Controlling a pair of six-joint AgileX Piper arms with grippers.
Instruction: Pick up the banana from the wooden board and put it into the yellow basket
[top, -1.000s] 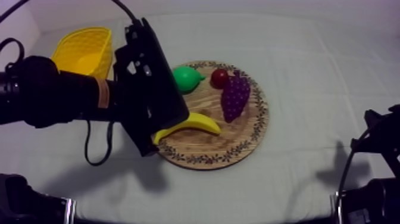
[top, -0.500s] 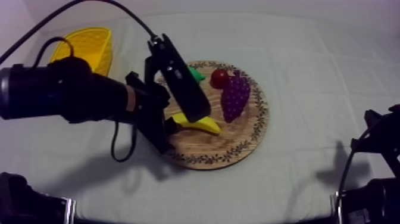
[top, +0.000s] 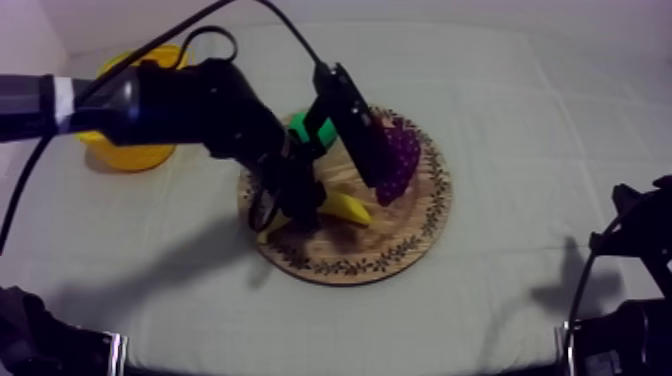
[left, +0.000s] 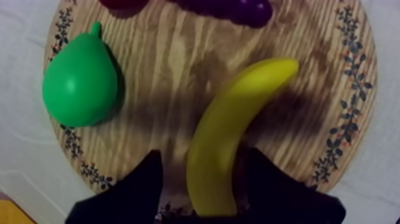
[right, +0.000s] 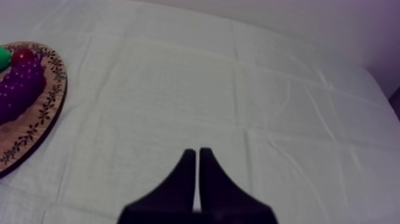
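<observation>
Currently left hand (left: 201, 158) straddles banana (left: 238, 113) on wooden board (left: 166, 65).

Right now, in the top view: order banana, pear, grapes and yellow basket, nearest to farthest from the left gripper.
From the left gripper:
1. banana, straddled by the open gripper, on the wooden board.
2. pear and grapes, toward the board's far side; the pear is nearer.
3. yellow basket, off the board at the table's left, farthest.

Pear (left: 80, 83) beside banana (left: 232, 131), grapes (left: 238, 9) near tip — open cloth (right: 208, 89) beyond board (left: 172, 77).
</observation>
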